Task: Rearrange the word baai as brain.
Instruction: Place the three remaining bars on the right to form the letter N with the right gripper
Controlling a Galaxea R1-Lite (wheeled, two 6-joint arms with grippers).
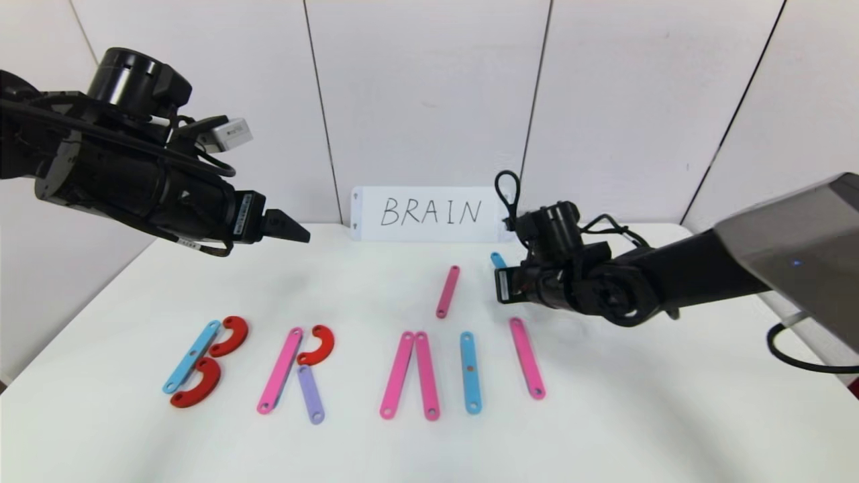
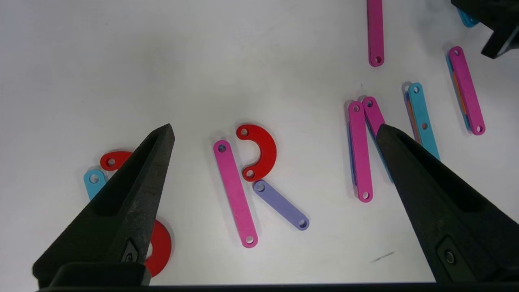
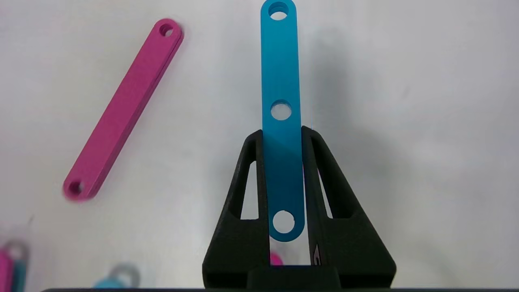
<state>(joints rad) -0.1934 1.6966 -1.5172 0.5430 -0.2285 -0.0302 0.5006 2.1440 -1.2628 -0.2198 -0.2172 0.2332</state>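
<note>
Blue strip sits clamped in the right gripper; lay it slanted against the lone pink strip to form N.

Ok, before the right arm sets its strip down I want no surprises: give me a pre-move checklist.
1. Right gripper shut on the blue strip: ok.
2. Strip straight between the fingers: ok.
3. Left gripper open, raised clear of the letters: ok.
4. B and R formed: ok.
5. A complete: not ok, the loose pink strip lies apart.
6. N complete: not ok, only one pink upright.
</note>
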